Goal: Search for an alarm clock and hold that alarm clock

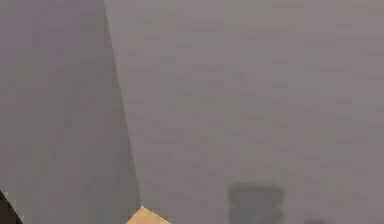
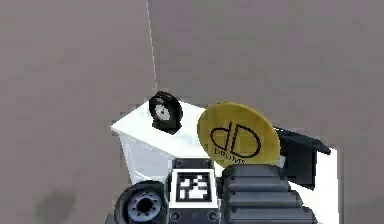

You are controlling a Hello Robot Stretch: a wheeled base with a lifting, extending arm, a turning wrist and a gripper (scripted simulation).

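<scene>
Grey walls meet in a corner just behind the white tabletop, which seems to be pushed against them. At the tabletop's near edge, low in the arm side view, sits the gripper beside a white marker square. I judge the robot stands alongside so that its arm faces the tabletop. The gripper's far end I cannot make out, so I cannot tell whether it holds anything. A yellow disc stands upright over the tabletop's middle. A dark flat thing lies at the tabletop's right end. The alarm clock, black and round, stands upright on the tabletop's far left corner, so a reach should probably pass left of the disc.
</scene>
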